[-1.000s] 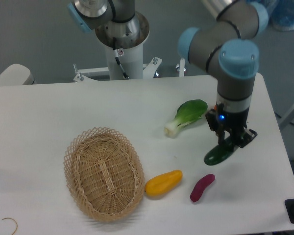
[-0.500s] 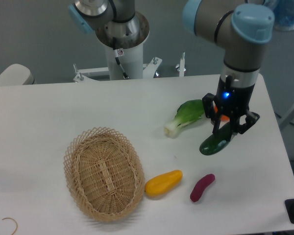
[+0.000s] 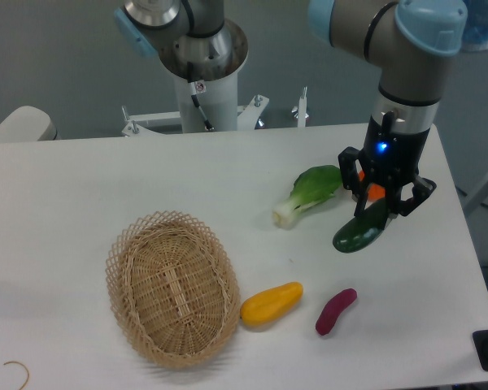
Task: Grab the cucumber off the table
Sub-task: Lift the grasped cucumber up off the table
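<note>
The dark green glossy cucumber [image 3: 359,232] hangs tilted in my gripper [image 3: 384,207], its lower end pointing down-left above the white table [image 3: 81,187]. The gripper's two black fingers are shut on the cucumber's upper end, at the right side of the table. The cucumber is lifted off the tabletop. A small orange patch shows behind the fingers.
A leafy bok choy [image 3: 307,195] lies just left of the gripper. A yellow vegetable [image 3: 272,303] and a purple sweet potato [image 3: 335,311] lie in front. A wicker basket [image 3: 172,287] stands at the front left. The robot base [image 3: 203,73] rises at the back.
The gripper has risen with the cucumber in it, from above the table to higher above it, and shifted slightly right and back.
</note>
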### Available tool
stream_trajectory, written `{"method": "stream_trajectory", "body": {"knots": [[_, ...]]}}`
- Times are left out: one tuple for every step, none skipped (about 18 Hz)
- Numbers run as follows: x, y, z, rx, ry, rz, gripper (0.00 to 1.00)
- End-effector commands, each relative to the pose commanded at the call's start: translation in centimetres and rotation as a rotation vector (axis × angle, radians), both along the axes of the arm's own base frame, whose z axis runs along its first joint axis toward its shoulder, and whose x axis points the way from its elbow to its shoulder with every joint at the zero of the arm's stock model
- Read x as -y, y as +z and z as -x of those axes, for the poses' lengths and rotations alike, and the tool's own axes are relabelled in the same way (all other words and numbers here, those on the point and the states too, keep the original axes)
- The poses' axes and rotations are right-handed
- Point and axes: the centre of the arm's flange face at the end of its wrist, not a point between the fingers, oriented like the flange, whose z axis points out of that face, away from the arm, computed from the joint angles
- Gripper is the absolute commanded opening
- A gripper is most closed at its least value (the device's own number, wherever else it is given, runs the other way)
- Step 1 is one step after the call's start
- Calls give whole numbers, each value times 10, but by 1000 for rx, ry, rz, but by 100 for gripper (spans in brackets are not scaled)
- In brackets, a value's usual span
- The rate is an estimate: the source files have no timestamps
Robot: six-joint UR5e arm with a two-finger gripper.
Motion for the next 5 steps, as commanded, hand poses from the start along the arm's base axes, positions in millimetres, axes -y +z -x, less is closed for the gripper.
{"method": "stream_trajectory", "body": {"knots": [[1, 0, 1, 1, 1, -1, 14], [0, 0, 0, 0, 0, 0, 14], [0, 0, 0, -1, 0, -2, 14], [0, 0, 0, -1, 0, -2, 14], [0, 1, 0, -1, -1, -4, 14]]}}
